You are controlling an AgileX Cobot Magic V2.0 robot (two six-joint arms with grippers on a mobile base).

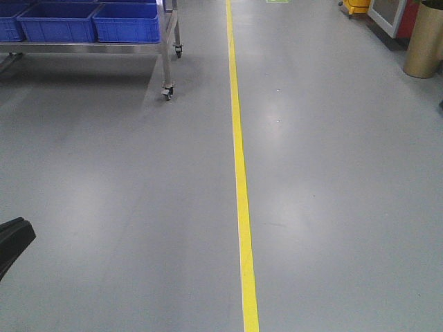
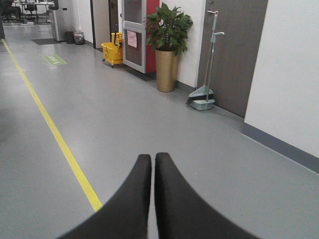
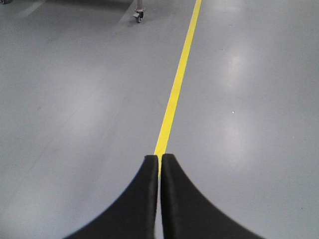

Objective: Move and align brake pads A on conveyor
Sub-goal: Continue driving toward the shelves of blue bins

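Note:
The brake pads A and the conveyor are out of view in every frame. My left gripper (image 2: 153, 156) is shut with nothing between its black fingers, held above grey floor and pointing down a corridor. My right gripper (image 3: 159, 157) is also shut and holds nothing; it hangs over the yellow floor line (image 3: 174, 94). A black piece of an arm (image 1: 12, 238) pokes in at the lower left edge of the front view.
A metal cart on castors (image 1: 167, 90) with blue bins (image 1: 127, 22) stands at the far left. The yellow line (image 1: 239, 173) runs along the floor. A potted plant (image 2: 168, 50), a yellow mop bucket (image 2: 113, 51) and a dustpan (image 2: 202, 101) line the right wall.

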